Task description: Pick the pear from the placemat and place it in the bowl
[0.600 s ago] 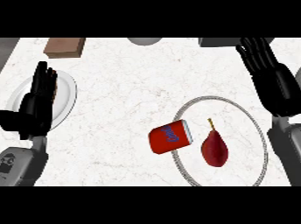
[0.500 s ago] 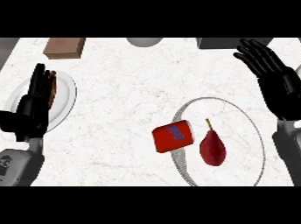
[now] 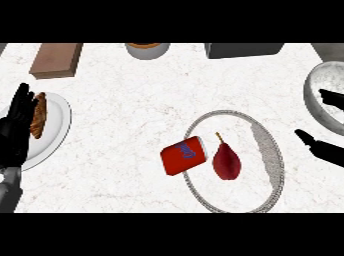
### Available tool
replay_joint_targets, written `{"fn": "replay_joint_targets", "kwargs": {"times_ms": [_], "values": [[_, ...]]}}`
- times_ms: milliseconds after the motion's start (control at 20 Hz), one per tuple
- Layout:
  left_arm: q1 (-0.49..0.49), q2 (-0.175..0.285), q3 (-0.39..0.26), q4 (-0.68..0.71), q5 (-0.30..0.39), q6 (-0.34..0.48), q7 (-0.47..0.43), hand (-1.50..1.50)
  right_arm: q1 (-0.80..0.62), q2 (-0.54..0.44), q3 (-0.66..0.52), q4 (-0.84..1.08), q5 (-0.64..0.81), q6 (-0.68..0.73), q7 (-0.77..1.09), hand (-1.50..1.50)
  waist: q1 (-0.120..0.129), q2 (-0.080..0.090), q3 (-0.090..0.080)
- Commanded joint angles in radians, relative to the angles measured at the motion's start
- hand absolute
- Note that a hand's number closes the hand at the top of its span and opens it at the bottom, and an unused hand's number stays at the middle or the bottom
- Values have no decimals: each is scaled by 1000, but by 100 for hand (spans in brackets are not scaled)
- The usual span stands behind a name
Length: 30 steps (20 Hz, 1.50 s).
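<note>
A dark red pear (image 3: 227, 161) lies on the oval grey-rimmed placemat (image 3: 272, 150), its stem pointing away from me. A red can (image 3: 184, 155) lies tipped over at the mat's left edge, just left of the pear. The grey speckled bowl (image 3: 317, 86) stands at the far right, partly cut off by the view's edge. My right hand (image 3: 338, 153) is open at the right edge, with its thumb to the right of the mat and its fingers (image 3: 340, 99) over the bowl's near side. It touches neither the pear nor the can. My left hand (image 3: 12, 132) rests open at the left.
A white plate (image 3: 57, 125) with brown food (image 3: 39, 116) lies under my left hand. Along the far edge are a brown block (image 3: 57, 59), a small cup (image 3: 147, 49) and a dark box (image 3: 245, 49).
My right hand has come down from its raised pose at the upper right to the right edge beside the mat. The view has shifted, and more of the bowl now shows.
</note>
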State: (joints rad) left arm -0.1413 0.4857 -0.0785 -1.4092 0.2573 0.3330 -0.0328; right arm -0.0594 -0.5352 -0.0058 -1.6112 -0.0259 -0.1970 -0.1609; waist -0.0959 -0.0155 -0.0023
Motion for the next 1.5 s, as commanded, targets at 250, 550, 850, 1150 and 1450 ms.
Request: {"fn": "replay_joint_targets", "kwargs": {"times_ms": [250, 550, 850, 1150, 1450], "values": [[55, 15, -30, -99, -7, -21, 62, 0, 596, 190, 171, -322, 327, -348, -166, -150, 42, 1, 2], [54, -22, -35, -115, -33, -43, 64, 0, 809, 155, 164, -617, 403, -335, 4, -150, 81, 13, 1], [27, 3, -7, -126, -42, -76, 94, 0, 640, 70, 124, -829, 528, -185, 426, -150, 104, 18, 0], [-12, -17, -23, -124, -46, -75, 135, 0, 511, -151, 45, -784, 466, 89, 663, -150, 118, 24, -2], [8, -46, -24, -131, -72, -67, 113, 0, 259, -160, 181, -648, 406, 262, 853, -150, 127, 21, 1]]}}
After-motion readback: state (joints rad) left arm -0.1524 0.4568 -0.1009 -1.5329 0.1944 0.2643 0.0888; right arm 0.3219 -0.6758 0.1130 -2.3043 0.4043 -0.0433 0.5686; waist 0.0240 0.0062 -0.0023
